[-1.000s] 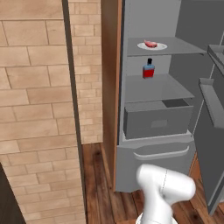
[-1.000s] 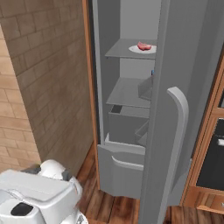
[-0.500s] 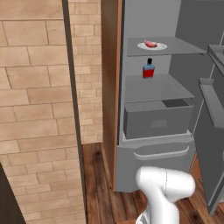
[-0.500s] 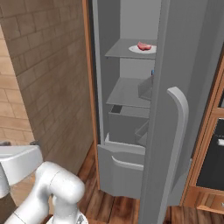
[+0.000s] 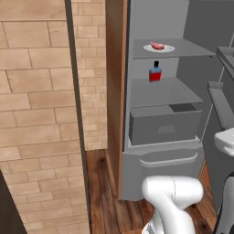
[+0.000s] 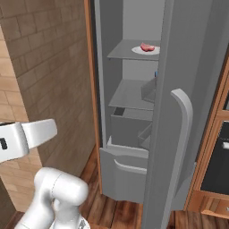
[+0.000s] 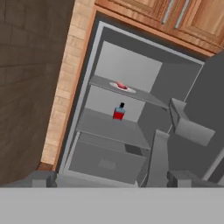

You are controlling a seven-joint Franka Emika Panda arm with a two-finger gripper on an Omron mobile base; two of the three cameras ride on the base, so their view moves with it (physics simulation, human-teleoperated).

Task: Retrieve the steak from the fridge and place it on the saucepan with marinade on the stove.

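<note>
The steak (image 5: 157,45) lies on a white plate (image 5: 168,49) on the fridge (image 6: 129,179)'s top shelf, above the red bottle (image 5: 155,73). The gripper (image 7: 109,178) hangs back from the fridge, jaws parted and empty (tips wide apart). Reaching in, the arm could clip the open door (image 6: 179,134) or knock the bottle.

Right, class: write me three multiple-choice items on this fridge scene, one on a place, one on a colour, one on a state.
1. Where does the steak lie?
A. in the drawer
B. on the white plate on the top shelf
C. on the floor

2. What colour is the bottle body?
A. red
B. green
C. yellow

3. How is the fridge door?
A. shut
B. missing
C. open

Key: B, the meat sits on the plate up top; A, red under a black cap; C, shelves show past the swung door.
</note>
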